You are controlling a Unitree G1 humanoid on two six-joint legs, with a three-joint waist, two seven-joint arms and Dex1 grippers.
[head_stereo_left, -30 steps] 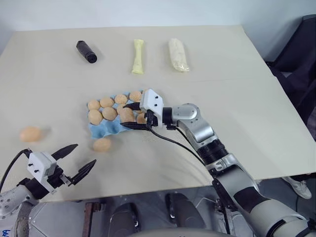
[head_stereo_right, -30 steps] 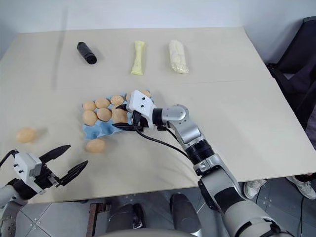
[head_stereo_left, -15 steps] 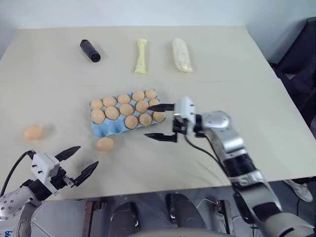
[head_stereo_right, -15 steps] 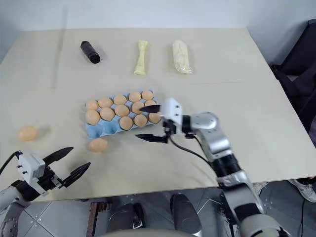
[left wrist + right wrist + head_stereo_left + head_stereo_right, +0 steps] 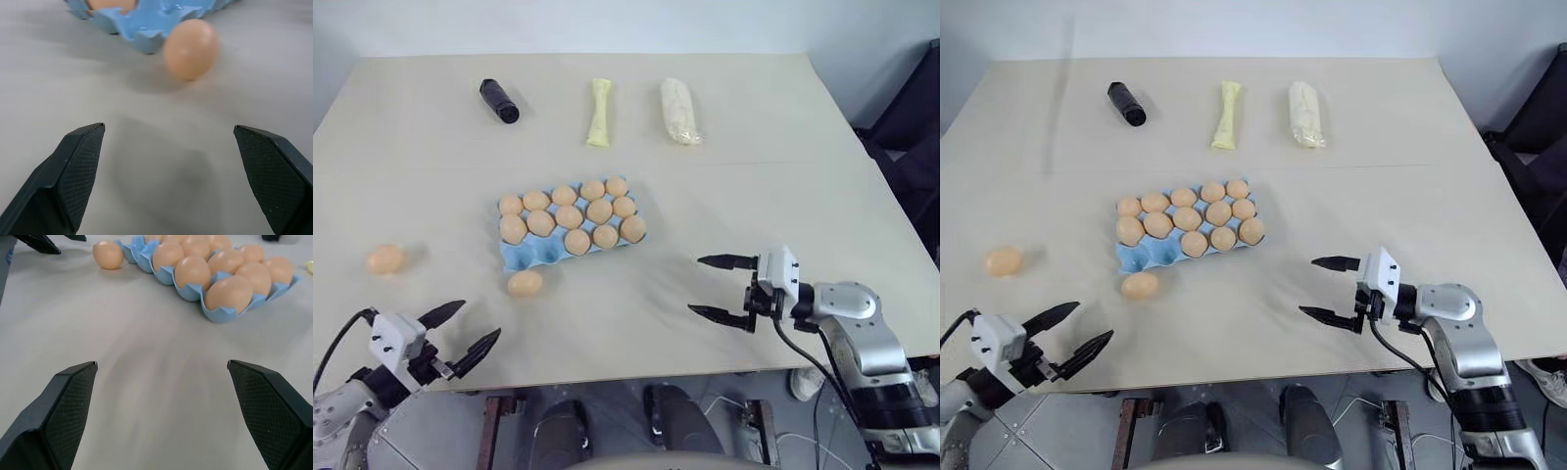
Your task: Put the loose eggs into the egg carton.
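Observation:
The light blue egg carton [image 5: 522, 258] lies mid-table with several tan eggs in its cups; its near-left cups are bare. One loose egg [image 5: 524, 283] rests on the table just in front of the carton [image 5: 142, 29], and shows close ahead in the left wrist view [image 5: 190, 49]. Another loose egg [image 5: 386, 259] sits far to the left. My left gripper [image 5: 457, 331] is open and empty near the table's front left edge. My right gripper [image 5: 697, 285] hangs open and empty to the right of the carton [image 5: 215, 313], pointing toward it.
A black cylinder [image 5: 499, 100] and two pale yellow wrapped rolls [image 5: 600, 112] [image 5: 681, 110] lie along the far side of the table. A dark object [image 5: 906, 127] stands off the table's right edge. Bare tabletop stretches between the right gripper and the carton.
My right gripper has pulled away from over the carton, moving right and toward the table's near edge, and now stands wide and empty. The left gripper has moved slightly toward the near edge.

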